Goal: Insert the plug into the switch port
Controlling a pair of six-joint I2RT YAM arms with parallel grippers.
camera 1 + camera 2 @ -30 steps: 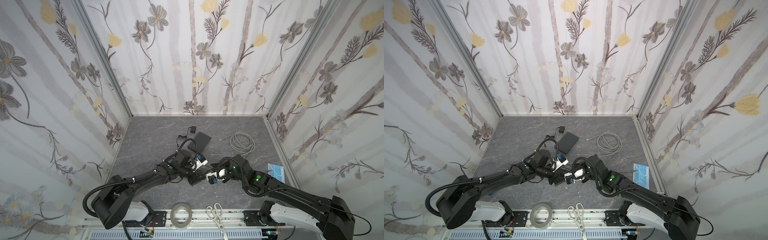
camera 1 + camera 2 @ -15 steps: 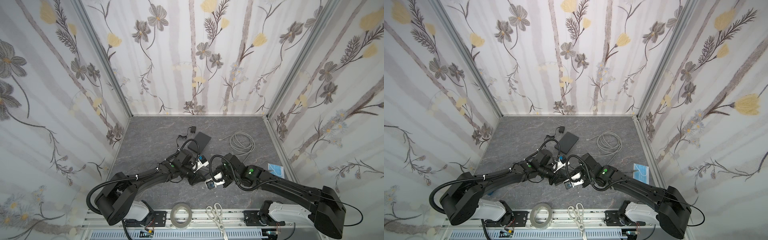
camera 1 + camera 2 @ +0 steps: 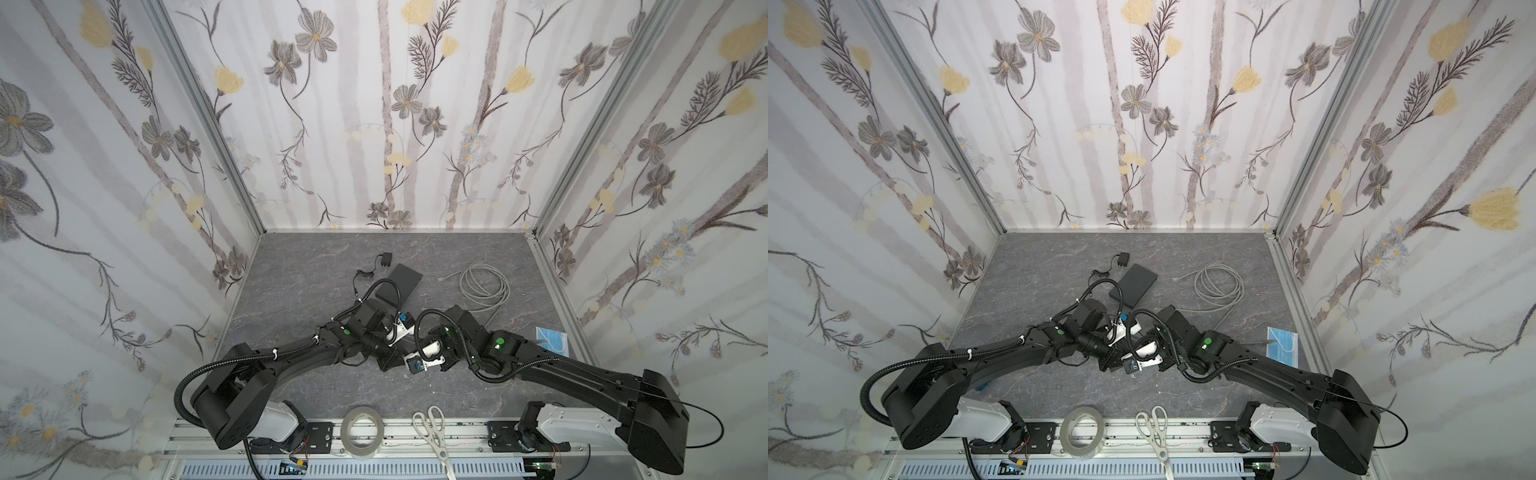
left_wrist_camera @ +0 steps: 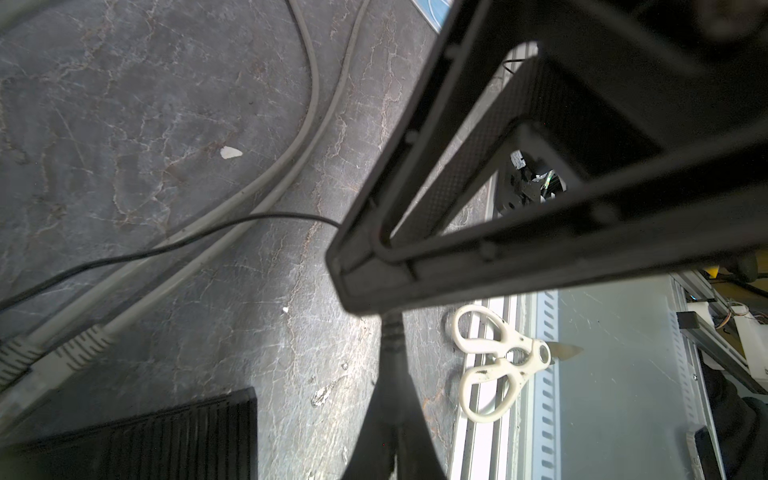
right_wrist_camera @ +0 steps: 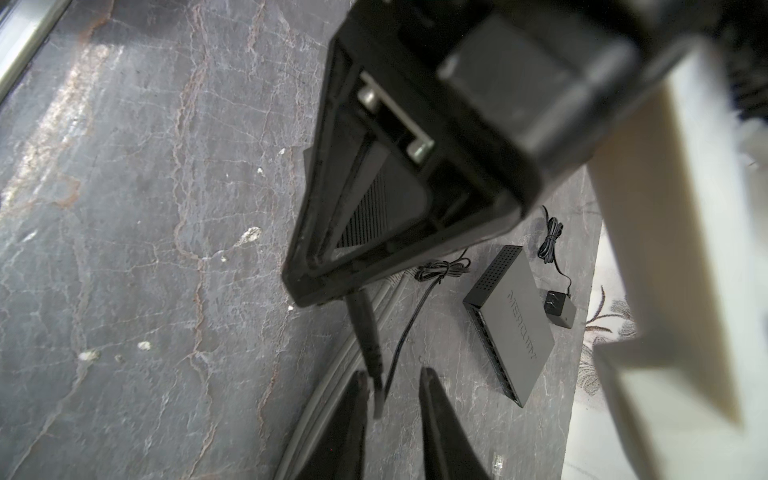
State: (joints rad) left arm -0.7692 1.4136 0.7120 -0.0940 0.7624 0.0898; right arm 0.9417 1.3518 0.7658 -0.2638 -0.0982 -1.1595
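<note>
The plug (image 5: pixel 365 332) is a black barrel plug with a ribbed collar (image 4: pixel 392 332), and my left gripper (image 4: pixel 392 449) is shut on it. The two grippers meet low over the floor in both top views, the left gripper (image 3: pixel 388 362) tip to tip with the right gripper (image 3: pixel 405 353). My right gripper (image 5: pixel 392 399) stands open astride the plug's cable end, which lies against one finger. The plug's thin black cable (image 5: pixel 409 328) curves away from there. The switch (image 3: pixel 397 284) is a flat black box that lies farther back, and its port side shows in the right wrist view (image 5: pixel 515 324).
A black power adapter (image 3: pixel 386 261) lies behind the switch. A coiled grey network cable (image 3: pixel 484 286) sits at the back right, and a blue face mask (image 3: pixel 550 338) by the right wall. White scissors (image 3: pixel 432 428) and a tape roll (image 3: pixel 362 430) rest on the front rail.
My right gripper has swung left and down toward the left gripper, closing in on the plug's cable end. The left arm has hardly moved and still holds the plug.
</note>
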